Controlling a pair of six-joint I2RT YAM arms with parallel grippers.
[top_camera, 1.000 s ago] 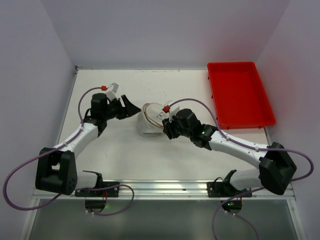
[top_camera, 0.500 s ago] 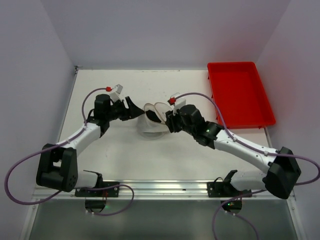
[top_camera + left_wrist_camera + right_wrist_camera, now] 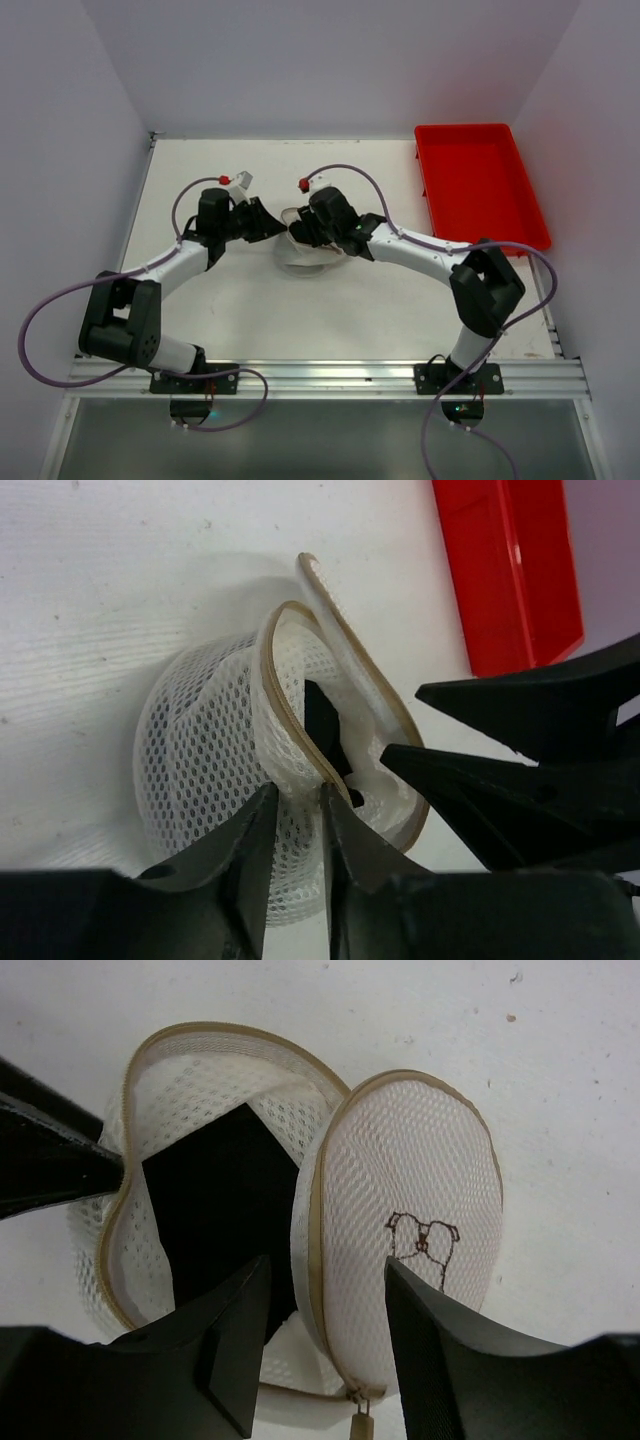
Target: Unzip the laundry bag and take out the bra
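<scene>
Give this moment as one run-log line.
laundry bag unzipped | bra inside | left gripper closing on rim | right gripper open astride lid

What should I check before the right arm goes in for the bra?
1. Unzipped: ok, laundry bag has its lid hinged open.
2. Target exposed: ok, bra shows in the opening.
3. Bag anchored: not yet, left gripper is still closing on its rim.
4. Jaws ready: ok, right gripper is open.
5. Aim: not ok, right gripper straddles the lid's edge, not the bra.
</scene>
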